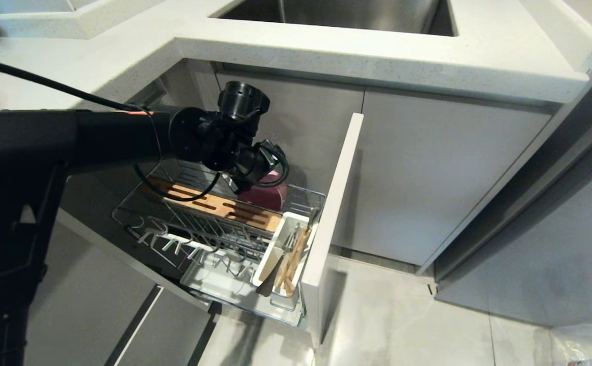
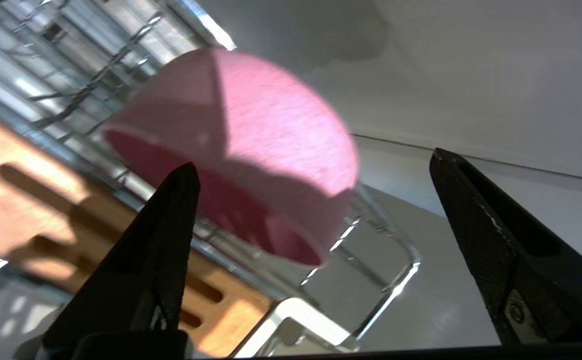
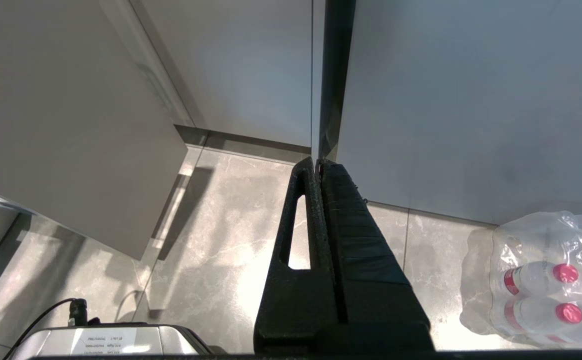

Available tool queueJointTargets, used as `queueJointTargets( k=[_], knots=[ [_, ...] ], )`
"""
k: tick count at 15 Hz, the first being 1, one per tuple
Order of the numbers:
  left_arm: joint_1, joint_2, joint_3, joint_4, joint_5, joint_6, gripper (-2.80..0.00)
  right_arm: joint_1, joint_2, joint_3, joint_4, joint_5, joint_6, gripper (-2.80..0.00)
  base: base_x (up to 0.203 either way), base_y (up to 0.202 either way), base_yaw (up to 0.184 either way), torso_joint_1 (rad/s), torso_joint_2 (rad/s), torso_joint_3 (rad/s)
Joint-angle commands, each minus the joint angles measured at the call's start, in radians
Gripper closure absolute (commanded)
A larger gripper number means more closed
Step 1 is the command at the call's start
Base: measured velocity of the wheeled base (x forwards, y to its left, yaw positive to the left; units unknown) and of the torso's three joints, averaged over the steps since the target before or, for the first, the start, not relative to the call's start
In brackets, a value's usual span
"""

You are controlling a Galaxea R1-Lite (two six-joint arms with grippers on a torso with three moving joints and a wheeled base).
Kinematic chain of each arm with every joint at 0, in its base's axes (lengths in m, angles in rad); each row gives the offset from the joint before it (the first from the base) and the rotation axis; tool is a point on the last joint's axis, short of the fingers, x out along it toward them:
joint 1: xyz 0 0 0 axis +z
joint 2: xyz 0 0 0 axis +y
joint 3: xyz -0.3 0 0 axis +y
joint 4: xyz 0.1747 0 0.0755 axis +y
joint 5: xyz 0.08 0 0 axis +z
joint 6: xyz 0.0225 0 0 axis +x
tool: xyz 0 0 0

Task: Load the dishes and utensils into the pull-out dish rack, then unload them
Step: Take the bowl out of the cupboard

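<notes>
pulled-out dish rack (image 1: 209, 223) open from above, countertop edge (image 1: 357, 61) overhanging its back, tall front panel (image 1: 334, 223) walling the right side, pink bowl (image 2: 251, 165) filling the back corner, left end effector (image 2: 311, 210) spread wide just off it, utensil caddy (image 1: 280, 259) crowded with chopsticks (image 1: 292, 262)

Pink bowl (image 2: 251, 165) lies tilted, on its side, in the rack (image 1: 194, 213).

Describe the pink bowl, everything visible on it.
The pink bowl is matte, round and straight-walled, plastic by the look, with no marks. It sits in the chrome wire basket of the pull-out dish rack, behind the slotted wooden strip, at the end near the front panel. In the left wrist view it is tipped on its side, its mouth facing toward the wooden strip. The left gripper stands open before it, neither finger touching it. In the head view the wrist hides most of it.
</notes>
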Motion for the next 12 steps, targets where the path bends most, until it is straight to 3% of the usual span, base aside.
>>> queueJointTargets(
  k=[1, 11, 12],
  knots=[
    [0.001, 0.008, 0.000, -0.004, -0.001, -0.003, -2.80, 0.000, 0.000, 0.002, 0.000, 0.000, 0.001, 0.00, 0.000, 0.000, 0.000, 0.000, 0.00, 0.000],
    [-0.001, 0.016, 0.001, -0.005, -0.006, -0.001, -2.80, 0.000, 0.000, 0.002, 0.000, 0.000, 0.001, 0.00, 0.000, 0.000, 0.000, 0.000, 0.00, 0.000],
    [-0.001, 0.016, 0.001, -0.004, -0.006, 0.007, 0.00, 0.000, 0.000, 0.002, 0.000, 0.000, -0.001, 0.00, 0.000, 0.000, 0.000, 0.000, 0.00, 0.000]
  ],
)
